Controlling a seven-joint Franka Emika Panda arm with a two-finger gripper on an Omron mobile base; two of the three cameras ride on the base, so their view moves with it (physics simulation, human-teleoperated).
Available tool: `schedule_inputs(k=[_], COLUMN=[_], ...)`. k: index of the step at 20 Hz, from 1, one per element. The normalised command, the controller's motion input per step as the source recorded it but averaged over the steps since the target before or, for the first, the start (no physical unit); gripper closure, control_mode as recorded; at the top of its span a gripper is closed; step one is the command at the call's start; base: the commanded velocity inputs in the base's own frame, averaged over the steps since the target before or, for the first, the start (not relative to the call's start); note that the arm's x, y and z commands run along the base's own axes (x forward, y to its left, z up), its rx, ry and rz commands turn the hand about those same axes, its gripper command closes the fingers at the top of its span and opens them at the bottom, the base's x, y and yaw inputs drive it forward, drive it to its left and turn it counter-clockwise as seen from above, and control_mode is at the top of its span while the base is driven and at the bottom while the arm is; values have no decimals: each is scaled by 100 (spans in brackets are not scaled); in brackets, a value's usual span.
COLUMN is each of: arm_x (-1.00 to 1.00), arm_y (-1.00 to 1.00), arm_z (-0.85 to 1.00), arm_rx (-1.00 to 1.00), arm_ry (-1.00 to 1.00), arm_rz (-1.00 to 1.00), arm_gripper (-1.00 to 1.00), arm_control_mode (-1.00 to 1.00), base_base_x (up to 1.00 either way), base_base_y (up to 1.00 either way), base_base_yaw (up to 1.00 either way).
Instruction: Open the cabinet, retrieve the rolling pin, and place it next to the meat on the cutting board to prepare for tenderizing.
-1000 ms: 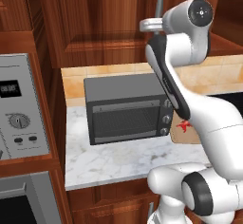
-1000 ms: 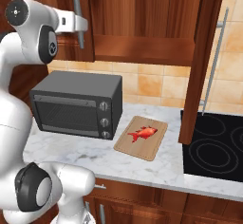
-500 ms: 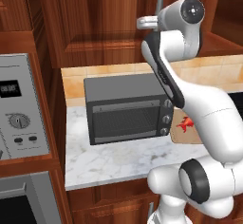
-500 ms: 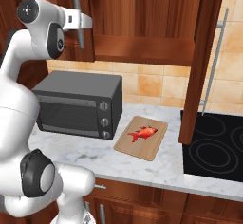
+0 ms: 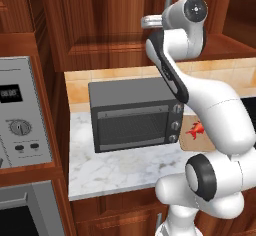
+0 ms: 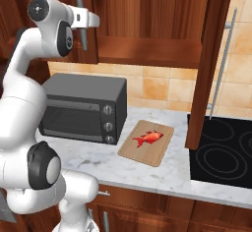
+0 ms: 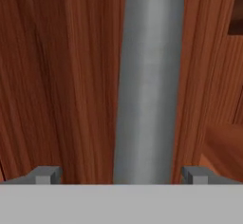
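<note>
Tool jaws stand wide apart, one fingertip on each side of the cabinet's silver bar handle, with nothing clamped; the hand view looks straight at that handle, very near it, against reddish-brown door wood.

Taking the grey toaster oven as the landmark: the cabinet hangs on the wall above it. In the right base view the cabinet's right door stands swung out, edge-on, above the bench to the oven's right, and a plain wood shelf shows in the opening. I cannot make out the rolling pin in any of the pictures. The door with the handle at the tool is up and slightly to the left of the oven.

The white marble bench carries the oven. A black cooktop lies well to the oven's right. A steel control panel with a dial is to its left in the left base view.

The cutting board lies flat on the bench just beside the oven's right side, and the meat rests on it near its middle.
</note>
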Motion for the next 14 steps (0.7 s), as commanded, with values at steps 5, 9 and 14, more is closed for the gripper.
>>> schedule_inputs(k=[5, 9, 14], arm_x=[25, 30, 35], arm_y=[-3, 0, 0], arm_z=[12, 7, 0], arm_rx=[0, 0, 0], arm_ry=[-5, 0, 0], arm_rz=[2, 4, 4], arm_gripper=[-100, 100, 100], arm_control_mode=[-100, -100, -100], base_base_x=[0, 0, 0], base_base_y=[0, 0, 0], base_base_yaw=[0, 0, 0])
